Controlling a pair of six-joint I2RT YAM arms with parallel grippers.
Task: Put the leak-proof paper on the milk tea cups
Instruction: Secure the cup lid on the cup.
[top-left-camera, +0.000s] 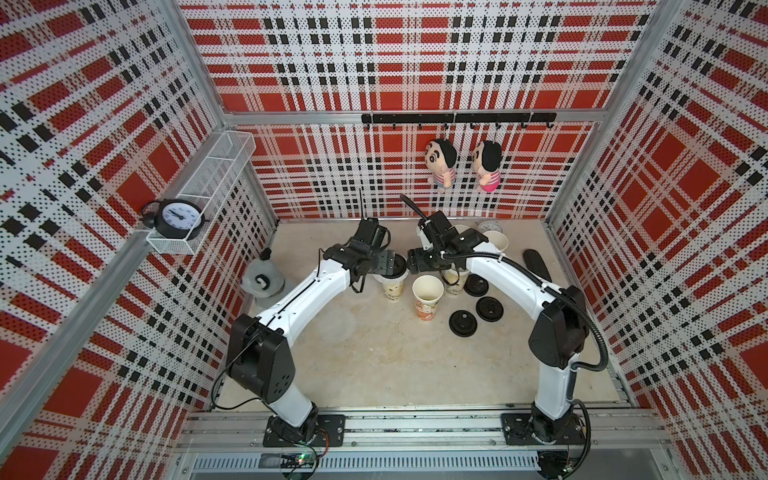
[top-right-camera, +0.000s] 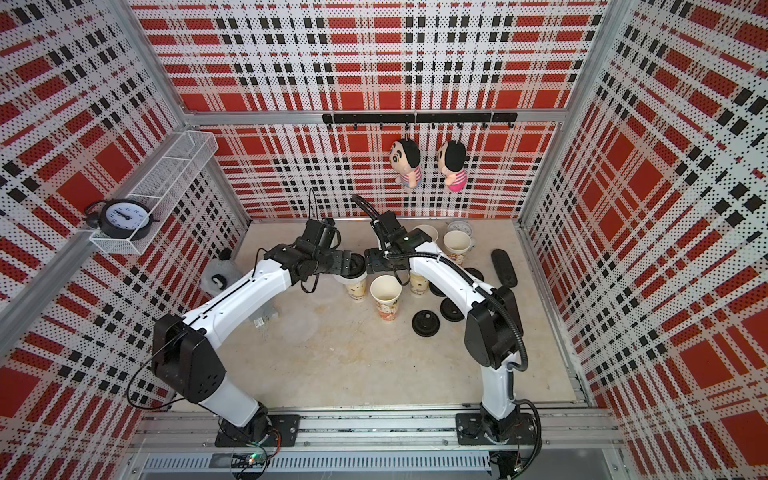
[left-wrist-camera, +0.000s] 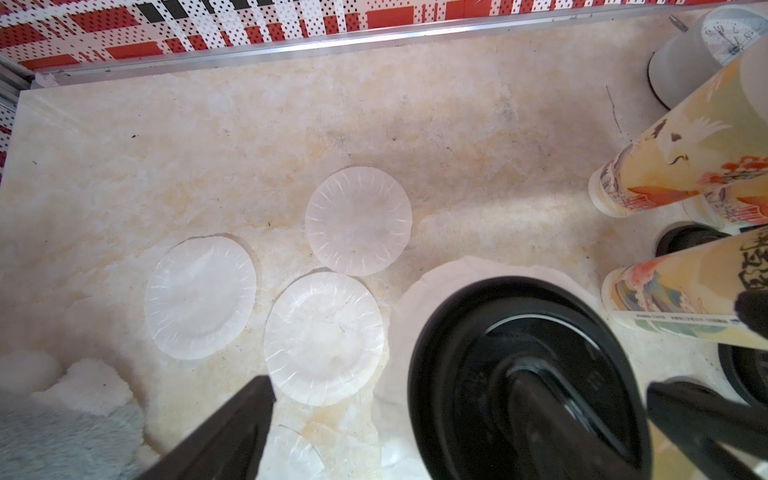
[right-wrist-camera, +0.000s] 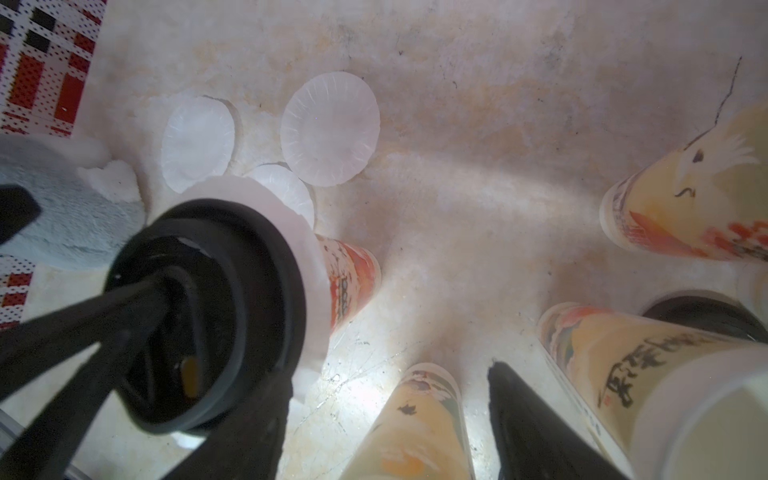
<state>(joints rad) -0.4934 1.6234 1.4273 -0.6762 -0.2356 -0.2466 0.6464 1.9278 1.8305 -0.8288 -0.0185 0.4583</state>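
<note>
Top views, both of them: the left arm (top-left-camera: 303, 295) and right arm (top-left-camera: 511, 278) are bent at the elbow and reached inward, so the left gripper (top-left-camera: 390, 266) and right gripper (top-left-camera: 411, 266) are nearly met over one of the milk tea cups (top-left-camera: 392, 291).

Left wrist view: the jaws are spread wide, one finger over a black lid (left-wrist-camera: 528, 374) and the other off to its left, with nothing pinched. One sheet of leak-proof paper (left-wrist-camera: 419, 307) is sandwiched under that lid, and four more are spread flat on the table (left-wrist-camera: 457, 145).

Right wrist view: the jaws are parted, one finger is set by the lid's rim, and nothing is clamped.

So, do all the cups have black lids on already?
No, the front cup stands open, and spare black lids lie on the table beside it.
</note>
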